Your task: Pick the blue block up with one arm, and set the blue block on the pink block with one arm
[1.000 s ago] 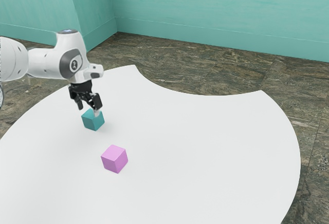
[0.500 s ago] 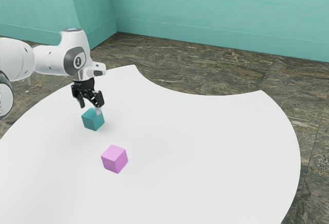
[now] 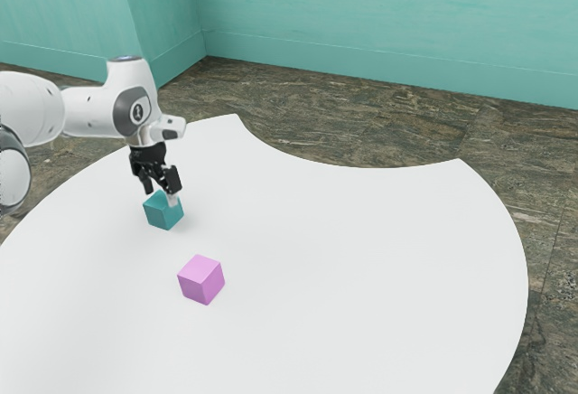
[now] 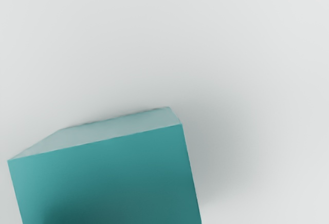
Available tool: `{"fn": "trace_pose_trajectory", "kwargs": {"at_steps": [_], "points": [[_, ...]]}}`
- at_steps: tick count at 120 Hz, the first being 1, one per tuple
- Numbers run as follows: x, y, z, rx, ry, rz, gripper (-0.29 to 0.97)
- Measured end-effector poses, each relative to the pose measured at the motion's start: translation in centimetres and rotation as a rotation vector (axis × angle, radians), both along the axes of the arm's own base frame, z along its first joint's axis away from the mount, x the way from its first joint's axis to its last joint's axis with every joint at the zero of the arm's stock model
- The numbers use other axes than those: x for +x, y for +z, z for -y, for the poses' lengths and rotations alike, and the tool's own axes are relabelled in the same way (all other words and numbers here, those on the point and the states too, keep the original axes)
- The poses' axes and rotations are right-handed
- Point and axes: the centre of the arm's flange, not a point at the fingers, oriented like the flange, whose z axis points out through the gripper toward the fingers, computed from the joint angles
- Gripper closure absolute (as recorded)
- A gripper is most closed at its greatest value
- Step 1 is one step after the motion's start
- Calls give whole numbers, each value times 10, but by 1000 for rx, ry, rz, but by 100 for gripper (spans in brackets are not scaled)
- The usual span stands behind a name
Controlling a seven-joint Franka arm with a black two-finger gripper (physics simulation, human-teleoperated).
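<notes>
From the side, the gripper [image 3: 161, 188] hangs with fingers spread just over the blue block [image 3: 163, 211], perhaps touching it. The block sits on the white table [image 3: 361, 258], near the pink block [image 3: 200, 279]. The wrist view adds the block's soft shadow

The blue block [image 3: 163, 212] and pink block [image 3: 200, 279] look smooth and matt; the white table [image 3: 379, 258] is plain matt, the floor [image 3: 379, 118] veined stone.

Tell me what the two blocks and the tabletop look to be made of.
Blue block: flat, even teal faces, crisp edges, no grain; possibly painted wood or plastic, matte. Pink block: same matte, plain look. Table: smooth white, featureless, soft shadows; perhaps laminate.
</notes>
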Motion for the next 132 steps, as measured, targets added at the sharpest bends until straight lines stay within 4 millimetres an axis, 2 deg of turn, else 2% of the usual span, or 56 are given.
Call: {"fn": "trace_pose_trajectory", "kwargs": {"at_steps": [34,61,132], "points": [[5,-9,-15,-8,-26,13,0],[12,-15,-18,-16,-45,22,0],[14,-29,-19,-37,-52,11,0]]}}
